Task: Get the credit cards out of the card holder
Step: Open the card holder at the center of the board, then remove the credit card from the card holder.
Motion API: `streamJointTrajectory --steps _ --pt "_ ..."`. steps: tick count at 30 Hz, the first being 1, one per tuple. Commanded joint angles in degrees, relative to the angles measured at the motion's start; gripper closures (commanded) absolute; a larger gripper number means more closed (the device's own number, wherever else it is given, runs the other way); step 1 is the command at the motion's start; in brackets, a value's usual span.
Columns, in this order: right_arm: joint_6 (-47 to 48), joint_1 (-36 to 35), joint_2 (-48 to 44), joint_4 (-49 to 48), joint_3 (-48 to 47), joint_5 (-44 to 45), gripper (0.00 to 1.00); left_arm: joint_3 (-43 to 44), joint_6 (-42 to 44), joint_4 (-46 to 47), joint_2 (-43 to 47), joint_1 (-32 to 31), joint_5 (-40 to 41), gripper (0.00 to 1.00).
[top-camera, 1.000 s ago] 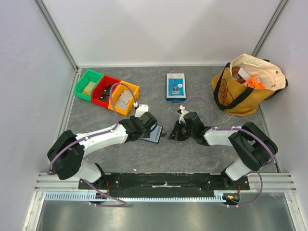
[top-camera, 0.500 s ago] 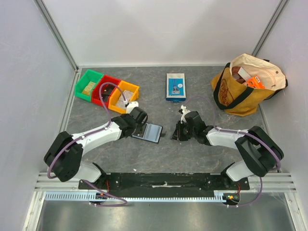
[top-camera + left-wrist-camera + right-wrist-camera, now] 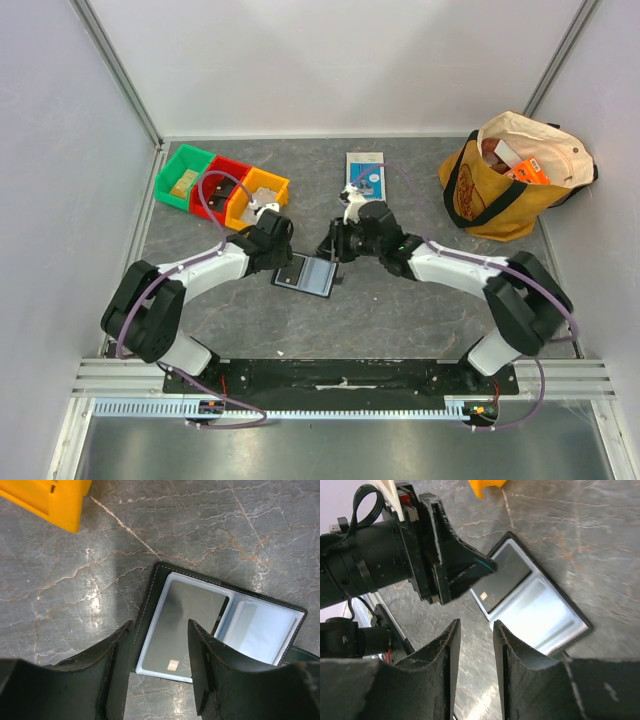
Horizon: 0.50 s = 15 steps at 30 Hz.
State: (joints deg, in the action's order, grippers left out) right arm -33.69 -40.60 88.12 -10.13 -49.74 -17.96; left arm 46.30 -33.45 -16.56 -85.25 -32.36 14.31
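Note:
The card holder (image 3: 310, 274) lies open and flat on the table between my two grippers. In the left wrist view its black rim (image 3: 150, 600) frames two bluish-grey pockets. A dark grey credit card (image 3: 187, 622) with a gold chip sits in the left pocket; the right pocket (image 3: 260, 630) looks empty. No yellow-orange card shows. My left gripper (image 3: 161, 625) is open and empty, hovering over the holder's left edge. My right gripper (image 3: 475, 627) is open and empty, above the holder's (image 3: 540, 605) right edge and facing the left gripper's fingers (image 3: 465, 565).
Green, red and yellow bins (image 3: 222, 187) stand at the back left; the yellow bin's corner (image 3: 50, 500) is close to my left gripper. A blue-and-white box (image 3: 365, 165) stands behind the right arm. A yellow tote bag (image 3: 500, 185) sits at the back right.
My left gripper has drawn slightly back and left, to the holder's left edge. My right gripper has swung left and further back, up to the holder's right edge.

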Motion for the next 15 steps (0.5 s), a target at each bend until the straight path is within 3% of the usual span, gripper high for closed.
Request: streamJointTrajectory --steps 1,8,15 --pt "-5.4 -1.9 8.2 -7.3 -3.3 -3.4 0.60 -0.8 1.4 3.6 -2.5 1.1 -3.5 0.47" --pt "-8.4 -1.9 16.9 -11.4 -1.8 -4.4 0.59 -3.3 -0.6 3.7 -5.4 1.4 -5.9 0.48" --pt "-6.4 0.6 12.6 -7.2 8.8 -4.1 0.59 -11.7 -5.2 6.4 -1.1 0.7 -16.5 0.53"
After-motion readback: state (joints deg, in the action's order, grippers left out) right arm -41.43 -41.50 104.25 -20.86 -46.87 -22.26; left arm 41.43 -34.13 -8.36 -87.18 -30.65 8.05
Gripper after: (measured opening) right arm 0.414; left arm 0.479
